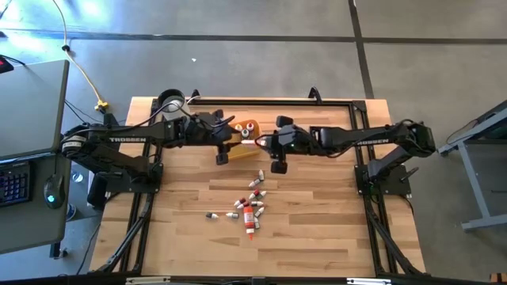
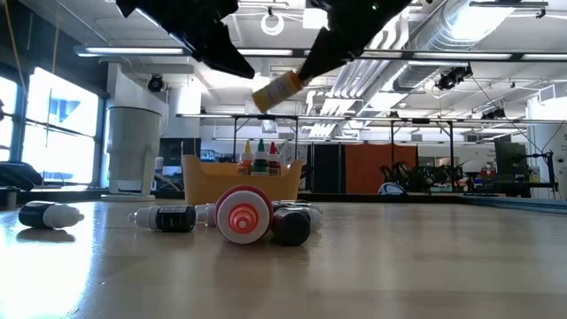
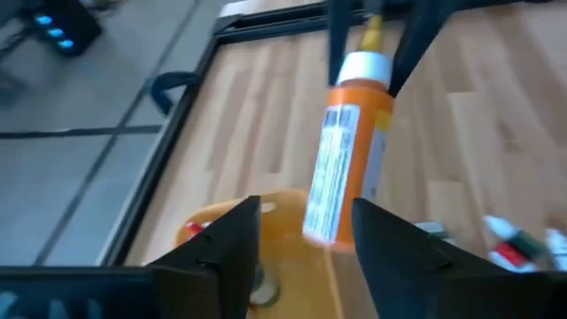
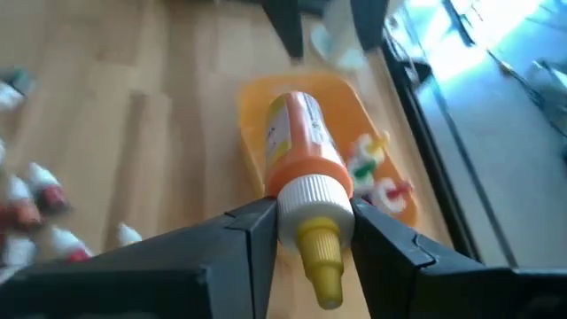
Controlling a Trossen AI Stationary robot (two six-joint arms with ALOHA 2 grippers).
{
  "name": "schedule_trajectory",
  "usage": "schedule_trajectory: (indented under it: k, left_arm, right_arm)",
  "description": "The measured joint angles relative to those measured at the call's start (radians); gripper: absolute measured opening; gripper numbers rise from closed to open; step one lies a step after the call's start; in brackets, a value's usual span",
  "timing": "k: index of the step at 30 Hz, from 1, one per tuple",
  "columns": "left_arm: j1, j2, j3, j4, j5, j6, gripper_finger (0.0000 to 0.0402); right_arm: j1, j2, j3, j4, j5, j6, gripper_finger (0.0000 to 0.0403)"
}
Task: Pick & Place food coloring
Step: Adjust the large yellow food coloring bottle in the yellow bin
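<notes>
Industrial lab or workshop: bare grey concrete floor (image 1: 261, 20), exposed silver ceiling ducts (image 2: 469, 31), long fluorescent strip lights (image 2: 142, 51), and a black-framed pale wooden desk (image 1: 317, 214).

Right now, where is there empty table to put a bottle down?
The table is bare along its front edge, and on both sides of the bottle pile, out towards the arm bases. It is crowded at the pile and at the back, where the tray sits and the right gripper holds an orange bottle over it, facing the open left gripper.
</notes>
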Motion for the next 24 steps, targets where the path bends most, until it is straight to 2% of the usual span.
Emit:
schedule_trajectory:
  k: [3, 7, 10, 14, 18, 21, 24]
  left_arm:
    - [0.000, 0.000, 0.000, 0.010, -0.047, -0.009, 0.0190]
    - [0.000, 0.000, 0.016, 0.016, -0.117, -0.010, 0.0192]
    - [0.000, 0.000, 0.026, 0.016, -0.167, -0.030, 0.0192]
    - [0.000, 0.000, 0.029, 0.016, -0.226, -0.050, 0.0193]
    - [0.000, 0.000, 0.029, 0.004, -0.277, -0.050, 0.0193]
    - [0.000, 0.000, 0.029, -0.016, -0.282, -0.061, 0.0193]
    - [0.000, 0.000, 0.029, -0.059, -0.281, -0.065, 0.0193]
  right_arm:
    - [-0.004, 0.003, 0.000, -0.012, 0.074, 0.016, 0.0116]
    - [-0.021, 0.008, 0.001, -0.017, 0.060, -0.021, 0.0116]
    - [-0.032, 0.042, 0.045, -0.097, 0.078, -0.048, 0.0117]
    - [-0.059, 0.149, 0.211, -0.257, 0.093, -0.101, 0.0117]
    - [-0.101, 0.319, 0.434, -0.474, 0.075, -0.144, 0.0118]
    - [-0.132, 0.441, 0.574, -0.660, 0.087, -0.147, 0.0118]
    - [-0.154, 0.532, 0.662, -0.739, 0.088, -0.178, 0.0118]
